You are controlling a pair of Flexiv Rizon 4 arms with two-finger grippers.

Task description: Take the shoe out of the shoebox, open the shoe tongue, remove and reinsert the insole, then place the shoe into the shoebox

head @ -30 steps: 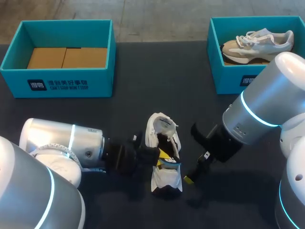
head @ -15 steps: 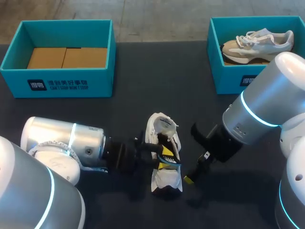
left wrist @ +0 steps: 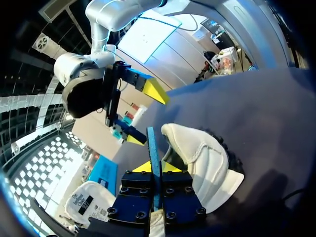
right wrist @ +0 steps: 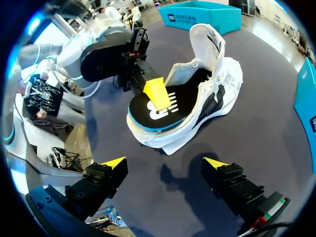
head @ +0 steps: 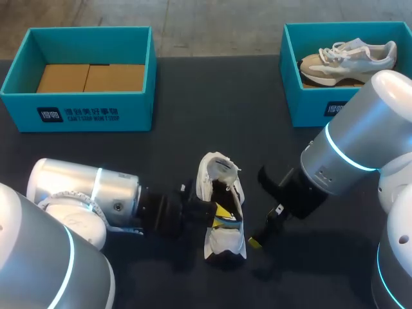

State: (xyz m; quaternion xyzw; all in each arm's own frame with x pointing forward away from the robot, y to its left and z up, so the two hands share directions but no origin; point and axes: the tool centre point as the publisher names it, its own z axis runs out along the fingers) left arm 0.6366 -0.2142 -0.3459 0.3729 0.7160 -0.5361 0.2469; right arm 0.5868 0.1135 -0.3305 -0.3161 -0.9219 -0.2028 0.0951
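Already the empty shoebox (head: 77, 112) stands well apart from the shoe (head: 225, 246), which rests on the table (head: 193, 96), so taking it out is done. The tongue (right wrist: 210, 44) stands pulled up and away from the shoe's opening, so that step looks finished too. The insole (right wrist: 168, 116) lies partly out of the shoe, and the left gripper (left wrist: 155, 167) pinches its edge between both fingers. Whether the insole is coming out or going back in, I cannot tell. The right gripper (right wrist: 164, 163) hangs just beside the shoe, fingers spread and holding nothing. Seating the insole and boxing the shoe are left to do.
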